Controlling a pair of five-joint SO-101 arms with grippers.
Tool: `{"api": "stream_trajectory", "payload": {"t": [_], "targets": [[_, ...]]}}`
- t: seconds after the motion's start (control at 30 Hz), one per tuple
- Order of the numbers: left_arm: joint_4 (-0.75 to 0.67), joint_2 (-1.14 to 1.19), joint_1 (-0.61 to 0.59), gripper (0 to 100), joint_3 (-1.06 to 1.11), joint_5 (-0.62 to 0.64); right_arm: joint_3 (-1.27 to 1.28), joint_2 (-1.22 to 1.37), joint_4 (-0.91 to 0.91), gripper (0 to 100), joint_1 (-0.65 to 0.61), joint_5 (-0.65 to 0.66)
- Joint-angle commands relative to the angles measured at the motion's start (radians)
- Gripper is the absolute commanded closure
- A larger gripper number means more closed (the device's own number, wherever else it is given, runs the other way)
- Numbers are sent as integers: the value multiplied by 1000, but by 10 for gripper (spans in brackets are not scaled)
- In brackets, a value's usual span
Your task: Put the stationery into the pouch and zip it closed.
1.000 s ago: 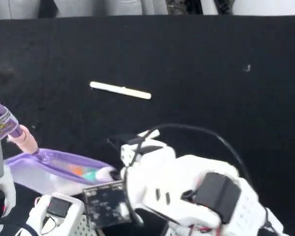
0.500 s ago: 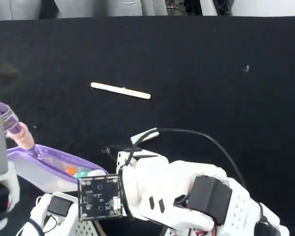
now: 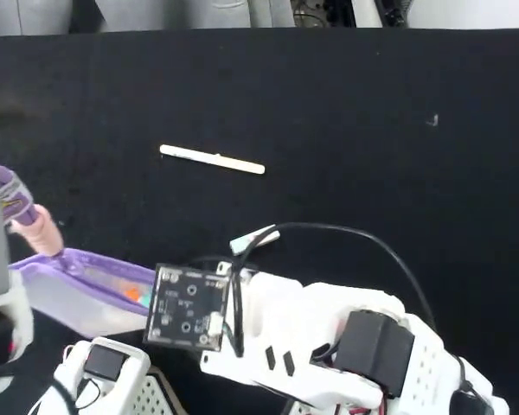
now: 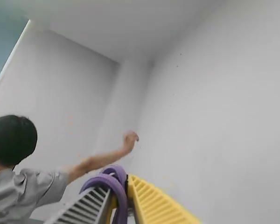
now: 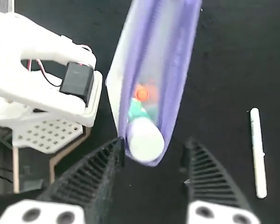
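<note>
Right wrist view: right claw [image 5: 152, 145] spread astride the end of the translucent purple pouch [image 5: 154, 60], probably steadying it; left claw [image 4: 117, 187] pinches a purple loop [image 4: 113, 176].

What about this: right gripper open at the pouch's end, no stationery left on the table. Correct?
No: a white pen lies on the table, apart from the pouch, per the high view. The right gripper is open at the pouch's end.

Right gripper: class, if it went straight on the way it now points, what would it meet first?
Most likely the near end of the purple pouch, which lies just ahead of the open right gripper, in line with its gap; depth is hard to judge.
</note>
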Motion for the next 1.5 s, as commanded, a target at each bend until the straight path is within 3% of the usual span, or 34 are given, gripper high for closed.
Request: {"api": "stream_trajectory", "payload": {"t": [0.0,0.23,0.8,1.47], "targets": [[-115,11,-5,970,5,-5,-84,-19,-17,701,-12,-77],[-186,-2,-1,971,153,-2,-139,-24,-21,695,-11,-80],[-178,-5,-4,971,154,-2,2,-24,-14,695,-8,-72],[-180,-302,-4,971,398,-74,4,-19,-37,697,-11,6]]}}
